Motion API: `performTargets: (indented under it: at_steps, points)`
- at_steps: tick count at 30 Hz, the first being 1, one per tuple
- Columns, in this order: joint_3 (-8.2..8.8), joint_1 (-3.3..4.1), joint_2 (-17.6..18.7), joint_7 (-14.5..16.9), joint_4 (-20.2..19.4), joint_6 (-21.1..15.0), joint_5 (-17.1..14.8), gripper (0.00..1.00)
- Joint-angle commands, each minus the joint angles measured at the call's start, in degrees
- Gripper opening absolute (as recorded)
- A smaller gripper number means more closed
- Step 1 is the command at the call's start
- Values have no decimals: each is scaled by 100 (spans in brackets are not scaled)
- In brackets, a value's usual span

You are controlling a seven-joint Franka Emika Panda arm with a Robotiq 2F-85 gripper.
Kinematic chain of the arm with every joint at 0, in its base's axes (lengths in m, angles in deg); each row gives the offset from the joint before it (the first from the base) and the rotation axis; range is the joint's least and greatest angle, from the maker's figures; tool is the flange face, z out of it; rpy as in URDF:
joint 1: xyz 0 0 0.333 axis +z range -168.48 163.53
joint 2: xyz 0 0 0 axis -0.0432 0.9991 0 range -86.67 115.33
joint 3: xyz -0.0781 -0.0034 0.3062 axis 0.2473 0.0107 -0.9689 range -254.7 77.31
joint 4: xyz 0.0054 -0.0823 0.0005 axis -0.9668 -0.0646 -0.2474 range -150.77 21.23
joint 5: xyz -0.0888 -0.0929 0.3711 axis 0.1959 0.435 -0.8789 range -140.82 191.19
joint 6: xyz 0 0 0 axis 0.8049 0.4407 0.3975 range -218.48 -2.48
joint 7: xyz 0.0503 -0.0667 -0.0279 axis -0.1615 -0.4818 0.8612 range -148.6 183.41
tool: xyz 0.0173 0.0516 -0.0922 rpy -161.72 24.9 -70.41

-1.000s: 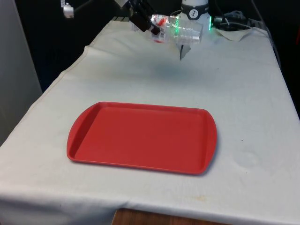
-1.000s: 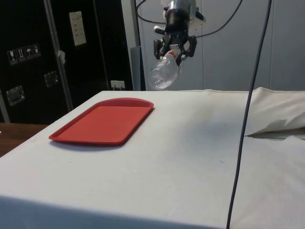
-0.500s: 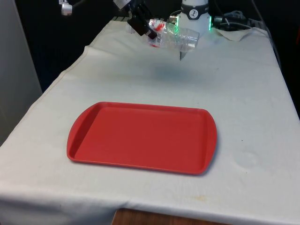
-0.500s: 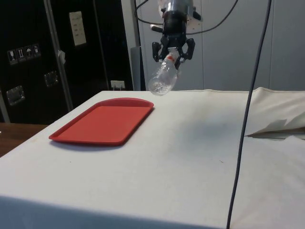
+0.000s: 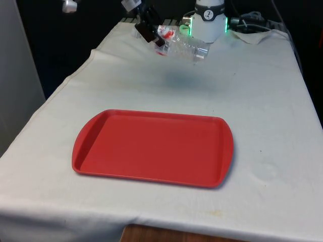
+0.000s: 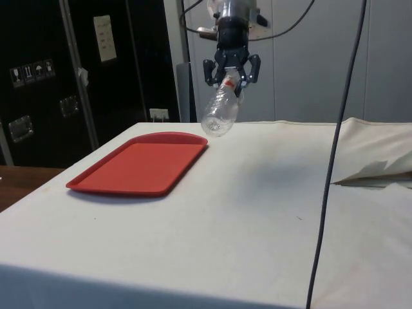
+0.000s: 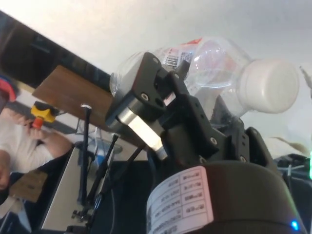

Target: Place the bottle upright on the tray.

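Jaws pinch the neck end of a clear plastic bottle (image 5: 179,44), and from the front view the black gripper (image 5: 151,34) carries it well above the white cloth (image 5: 262,101), up toward twelve o'clock of the table. That bottle is thin, glossy and see-through, with a red-and-white label near the neck; it lies nearly on its side, base angled down toward four o'clock. Nothing liquid is visible inside it. A red plastic tray (image 5: 101,131) sits flat at the near middle of the table, a smooth rounded rectangle with a low raised rim, its bed bare. Bottle and tray are well apart.

Seen from the side, the gripper (image 6: 230,72) hangs straight down from the arm's wrist, fingers (image 6: 212,69) closed either side of the bottle's neck. The bottle (image 6: 220,114) dangles below them, base lowest and swung toward seven o'clock, off the cloth (image 6: 257,212) entirely. The tray (image 6: 138,168) lies at about eight o'clock from it, flat on the cloth, with nothing on it. The cloth looks soft and slightly rumpled, folded up at three o'clock.

At the wrist, the bottle (image 7: 209,63) shows its ridged transparent wall, barcode label and a white cap (image 7: 270,87), clamped by a black finger (image 7: 146,97) with a metal pad. A person's arm (image 7: 29,141) in a white sleeve appears beyond.
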Motion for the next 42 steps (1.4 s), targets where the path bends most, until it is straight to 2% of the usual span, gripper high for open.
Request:
performTargets:
  at_steps: [1, 3, 4, 5, 12, 13, 14, 19, 20, 21, 22, 26, 30, 31, 32, 37, 38, 39, 42]
  points:
    - [0, 34, -11, -74, -6, -120, 69, 34]
    - [-23, 40, -17, -103, 0, -183, 120, 34]
    - [-34, 0, 0, -46, 0, -97, 74, 34]
    - [-34, 40, -17, -120, 0, -212, 149, 34]
    - [-92, 57, -40, -269, 29, -367, 367, 34]
    - [-103, 17, -6, -212, 52, -275, 315, 34]
    - [-97, 57, -40, -286, 34, -378, 390, 34]
    - [-109, 63, -57, -395, 74, -447, 584, 34]
    - [-115, 69, -63, -413, 80, -453, 613, 34]
    - [-126, 34, -29, -338, 92, -361, 539, 34]
    - [-115, 69, -69, -430, 86, -464, 642, 34]
    - [-115, 74, -103, -521, 120, -481, 808, 34]
    - [-115, 69, -138, -590, 155, -487, 934, 34]
    - [-126, 40, -92, -516, 160, -424, 859, 34]
    - [-115, 69, -143, -607, 160, -487, 968, 34]
    - [-109, 57, -195, -688, 223, -476, 1146, 34]
    - [-126, 40, -160, -630, 229, -424, 1083, 34]
    - [-109, 52, -206, -710, 246, -476, 1197, 34]
    - [-109, 52, -223, -751, 281, -470, 1283, 34]
